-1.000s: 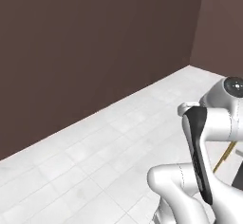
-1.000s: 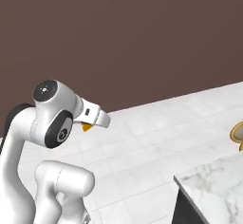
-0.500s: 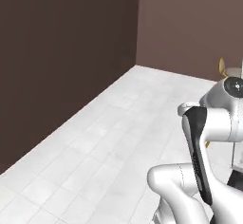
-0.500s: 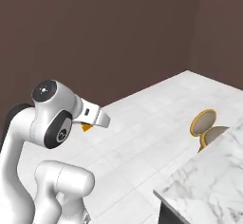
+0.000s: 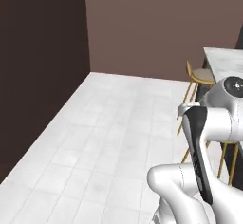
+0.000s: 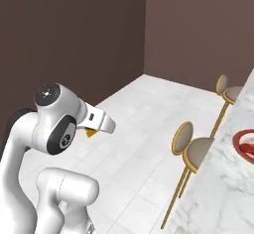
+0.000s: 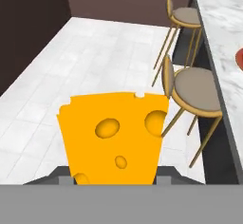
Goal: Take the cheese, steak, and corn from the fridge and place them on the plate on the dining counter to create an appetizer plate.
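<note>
Between the tips of my end effector [image 7: 113, 179] sits the orange-yellow wedge of cheese with round holes [image 7: 113, 135], pinched at its lower edge and standing up in front of the hand camera. From the right base camera I see only a small orange corner of it [image 6: 90, 132] poking out under the white hand, touching it. Beyond the end effector and off to its right runs the long white grey-veined marble bench on a dark grey base [image 7: 223, 28], well apart from the wedge. On that bench, at the picture's far right edge, I catch a sliver of the round red-rimmed plate [image 6: 246, 145]. Two round padded stools with slim gold-coloured legs [image 7: 194, 88] stand against the bench, the nearer one just ahead-right of the cheese. Pale tiled floor [image 5: 114, 137] spreads below the hand.
</note>
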